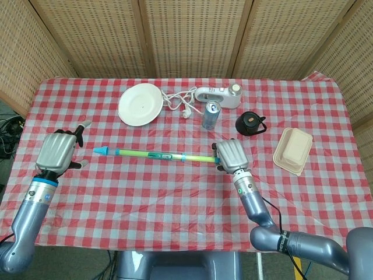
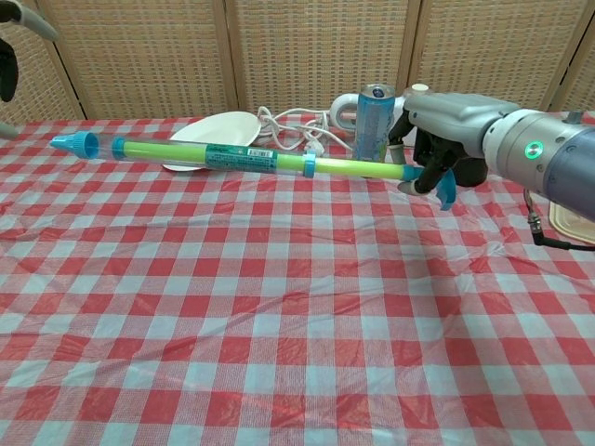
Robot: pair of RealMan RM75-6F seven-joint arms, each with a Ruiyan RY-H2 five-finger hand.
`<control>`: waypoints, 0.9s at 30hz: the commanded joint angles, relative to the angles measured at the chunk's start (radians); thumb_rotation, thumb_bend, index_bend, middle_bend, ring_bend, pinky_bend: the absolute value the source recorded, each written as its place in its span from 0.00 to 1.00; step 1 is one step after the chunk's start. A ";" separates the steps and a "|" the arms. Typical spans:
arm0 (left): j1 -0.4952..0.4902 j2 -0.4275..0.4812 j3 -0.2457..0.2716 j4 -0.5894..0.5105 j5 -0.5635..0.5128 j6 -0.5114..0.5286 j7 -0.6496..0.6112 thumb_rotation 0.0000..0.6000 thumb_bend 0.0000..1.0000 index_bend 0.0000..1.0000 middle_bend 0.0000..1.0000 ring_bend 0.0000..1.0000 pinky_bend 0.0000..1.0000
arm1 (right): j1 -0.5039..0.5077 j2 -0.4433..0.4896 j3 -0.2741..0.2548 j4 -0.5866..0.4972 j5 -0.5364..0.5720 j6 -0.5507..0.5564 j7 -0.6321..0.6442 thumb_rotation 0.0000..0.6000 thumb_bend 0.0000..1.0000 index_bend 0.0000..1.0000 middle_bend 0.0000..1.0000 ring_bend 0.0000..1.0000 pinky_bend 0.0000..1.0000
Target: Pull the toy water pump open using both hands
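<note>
The toy water pump (image 1: 157, 155) is a long green tube with a blue nozzle tip (image 1: 102, 151). It hangs level above the checked tablecloth. My right hand (image 1: 231, 156) grips its blue handle end, fingers wrapped round it. In the chest view the pump (image 2: 232, 157) runs from the nozzle at the left to my right hand (image 2: 446, 130), with the blue handle (image 2: 446, 190) sticking out below the fingers. My left hand (image 1: 58, 150) hovers just left of the nozzle, fingers apart and empty, not touching it. Only a sliver of the left hand (image 2: 9, 37) shows in the chest view.
At the back stand a white plate (image 1: 140, 104), a white appliance with a coiled cord (image 1: 218, 96), a drinks can (image 1: 210, 115) and a black lidded pot (image 1: 249, 123). A beige box (image 1: 294, 150) lies at the right. Wicker screens close off the far side.
</note>
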State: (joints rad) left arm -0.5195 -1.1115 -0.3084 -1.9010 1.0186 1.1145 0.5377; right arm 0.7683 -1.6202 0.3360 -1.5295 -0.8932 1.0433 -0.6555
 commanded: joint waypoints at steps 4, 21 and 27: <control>-0.123 0.013 -0.028 -0.028 -0.182 -0.101 0.071 1.00 0.12 0.28 0.81 0.74 0.65 | 0.020 -0.005 -0.007 0.008 0.016 -0.002 0.008 1.00 0.52 0.84 1.00 1.00 0.53; -0.310 -0.030 0.047 -0.010 -0.442 -0.136 0.158 1.00 0.13 0.38 0.83 0.75 0.65 | 0.049 0.001 -0.030 0.008 0.033 0.010 0.027 1.00 0.52 0.84 1.00 1.00 0.53; -0.339 -0.047 0.063 -0.009 -0.456 -0.118 0.170 1.00 0.15 0.40 0.83 0.75 0.65 | 0.055 0.009 -0.029 -0.007 0.031 0.017 0.030 1.00 0.52 0.84 1.00 1.00 0.53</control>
State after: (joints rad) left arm -0.8569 -1.1568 -0.2471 -1.9104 0.5641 0.9944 0.7061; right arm 0.8229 -1.6128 0.3065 -1.5345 -0.8620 1.0596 -0.6268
